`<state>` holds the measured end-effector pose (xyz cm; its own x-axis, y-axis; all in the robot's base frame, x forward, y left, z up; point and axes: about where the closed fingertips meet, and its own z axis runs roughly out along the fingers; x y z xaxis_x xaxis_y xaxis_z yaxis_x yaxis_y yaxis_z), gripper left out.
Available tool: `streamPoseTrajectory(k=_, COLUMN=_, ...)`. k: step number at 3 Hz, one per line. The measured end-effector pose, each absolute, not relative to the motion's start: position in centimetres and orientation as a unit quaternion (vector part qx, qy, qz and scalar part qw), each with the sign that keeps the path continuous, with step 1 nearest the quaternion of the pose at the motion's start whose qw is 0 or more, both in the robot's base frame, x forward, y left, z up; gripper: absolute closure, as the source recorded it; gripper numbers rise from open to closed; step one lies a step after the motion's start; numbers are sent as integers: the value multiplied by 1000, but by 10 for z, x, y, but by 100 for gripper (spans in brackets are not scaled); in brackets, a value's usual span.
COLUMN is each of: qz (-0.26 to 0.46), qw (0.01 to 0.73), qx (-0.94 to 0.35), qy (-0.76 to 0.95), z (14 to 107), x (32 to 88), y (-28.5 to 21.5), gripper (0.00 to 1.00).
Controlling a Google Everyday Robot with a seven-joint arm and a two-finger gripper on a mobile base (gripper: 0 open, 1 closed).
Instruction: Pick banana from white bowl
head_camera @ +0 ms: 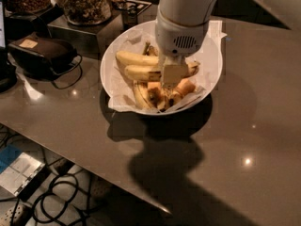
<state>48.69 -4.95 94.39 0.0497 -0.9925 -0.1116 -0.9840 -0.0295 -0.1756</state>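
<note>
The white bowl (pixel 212 55), lined with crinkled white paper, stands on the dark table. Two long yellow bananas lie in it. The speckled banana (pixel 141 73) runs across the bowl's middle, and its right end sticks out past the arm. My gripper (pixel 172 75) reaches straight down from the white arm into the bowl. One pale finger (pixel 174 72) lies across the front of this banana, so the gripper is shut on it near its middle. The other long banana (pixel 134 58) lies just behind it. The rear finger is hidden.
Short stubby bananas (pixel 141 95) and orange chunks (pixel 184 87) fill the bowl's front. Glass jars of dark snacks (pixel 84 4) stand on a metal box behind the bowl. A black device with a cable (pixel 42 53) lies at the left. The table edge runs along the lower left, with cables on the floor (pixel 56 201).
</note>
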Motion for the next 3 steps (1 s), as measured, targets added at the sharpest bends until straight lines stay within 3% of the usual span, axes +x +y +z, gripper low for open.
streamPoseTrajectory(k=3, qz=-41, qw=133, qx=-756, qy=640, z=985, x=469, y=-12, gripper=100)
